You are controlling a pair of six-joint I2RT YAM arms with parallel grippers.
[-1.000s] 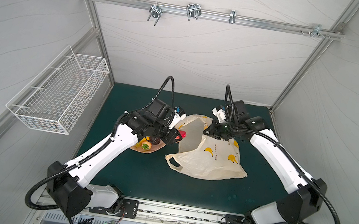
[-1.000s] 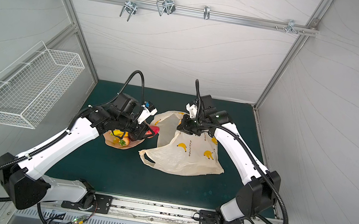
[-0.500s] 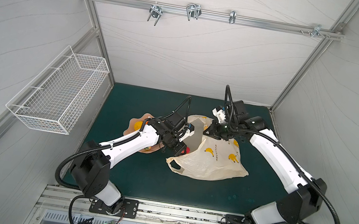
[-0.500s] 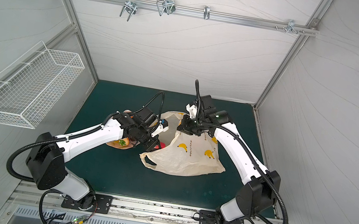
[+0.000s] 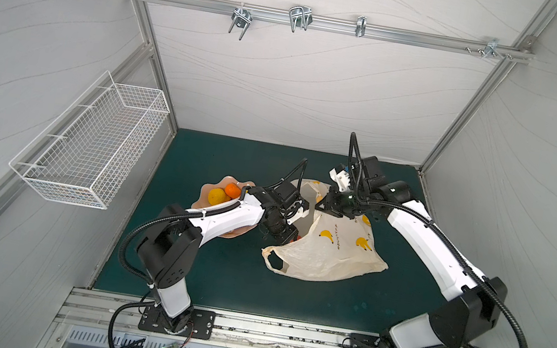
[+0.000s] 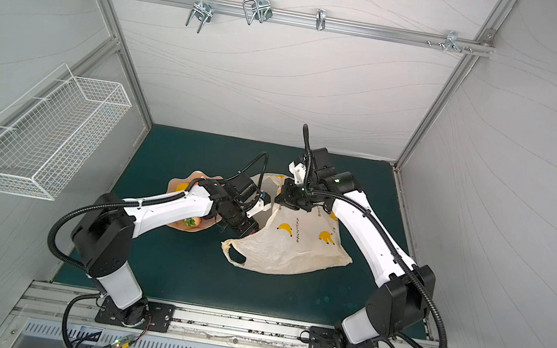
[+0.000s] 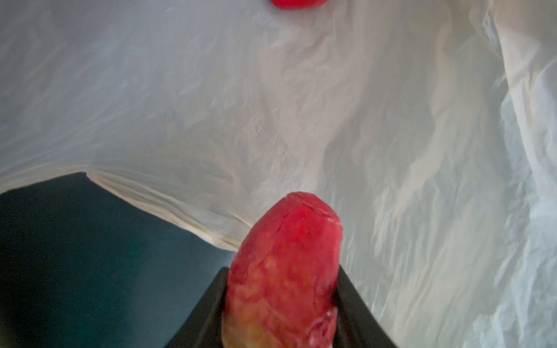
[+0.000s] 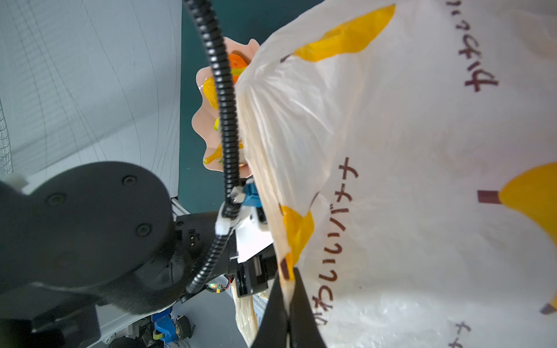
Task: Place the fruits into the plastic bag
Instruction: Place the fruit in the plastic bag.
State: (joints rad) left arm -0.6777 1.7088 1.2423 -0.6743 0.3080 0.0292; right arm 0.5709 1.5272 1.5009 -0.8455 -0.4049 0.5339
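At bag mouth: your L gripper clamps red fruit, tip over rim.
Ahead: plastic bag interior lies straight on, along fruit's long axis; L arm nearer.
R gripper: pinches bag edge, lifting it.

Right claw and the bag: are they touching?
Touching. The right wrist view shows the right claw shut on a pinched fold of the bag, with plastic squeezed between its jaws.

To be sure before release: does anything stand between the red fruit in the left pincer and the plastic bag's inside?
Nothing visible does. The right pincer pinches the rim of the plastic bag, and the left pincer holds the red fruit at the open mouth.
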